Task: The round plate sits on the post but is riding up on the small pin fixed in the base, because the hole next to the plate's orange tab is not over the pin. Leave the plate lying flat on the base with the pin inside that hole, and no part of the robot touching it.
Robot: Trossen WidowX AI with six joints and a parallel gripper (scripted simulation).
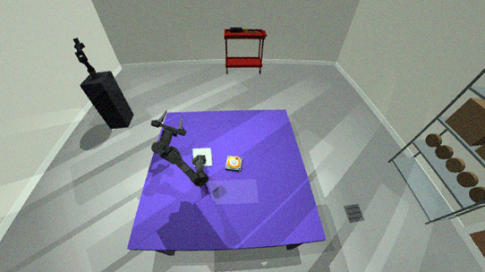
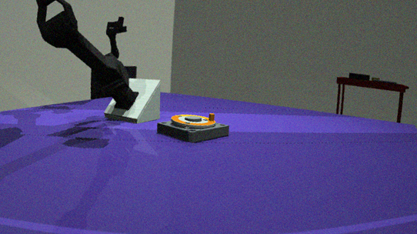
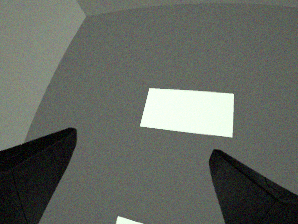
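The gripper (image 3: 143, 163) is standing wide open, holding nothing and pointing up toward the ceiling. The plate (image 2: 193, 119) is sitting on the gray base (image 2: 193, 132) on the purple table (image 2: 223, 196), its orange tab (image 2: 211, 116) showing. No writing is readable.

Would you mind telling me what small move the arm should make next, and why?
Probably swing the gripper down toward the round plate. The fingers stand wide apart with nothing between them and, in the wrist view, face up at ceiling lights. The arm is raised well away from the plate, which sits untouched on its gray base, orange tab upright.
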